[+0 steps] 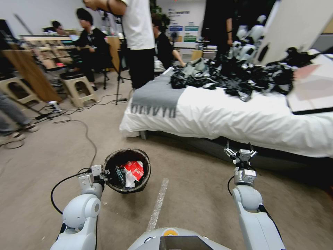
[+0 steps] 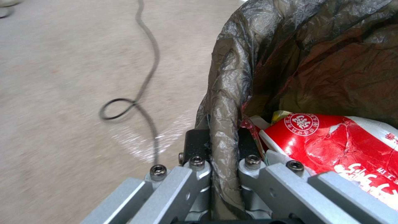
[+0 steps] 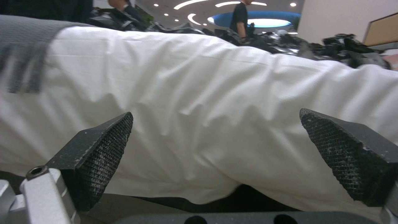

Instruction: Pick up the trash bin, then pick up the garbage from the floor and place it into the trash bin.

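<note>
The trash bin [image 1: 140,185], lined with a dark bag, hangs tilted above the carpet at lower centre of the head view. My left gripper [image 1: 104,172] is shut on its rim; the left wrist view shows the bag-covered rim [image 2: 226,130] pinched between the fingers of that gripper [image 2: 222,143]. Garbage lies inside the bin: a crumpled red-and-white wrapper [image 1: 133,171] [image 2: 340,146] and a dark scrap [image 1: 119,173]. My right gripper [image 1: 240,150] is open and empty, held up in front of the bed; its two black pads [image 3: 105,146] stand wide apart.
A bed [image 1: 239,118] with a white sheet, a grey blanket [image 1: 156,95] and a heap of black plastic [image 1: 239,76] stands ahead and to the right. A black cable [image 1: 86,135] [image 2: 145,77] trails over the carpet on the left. Stools and people are beyond.
</note>
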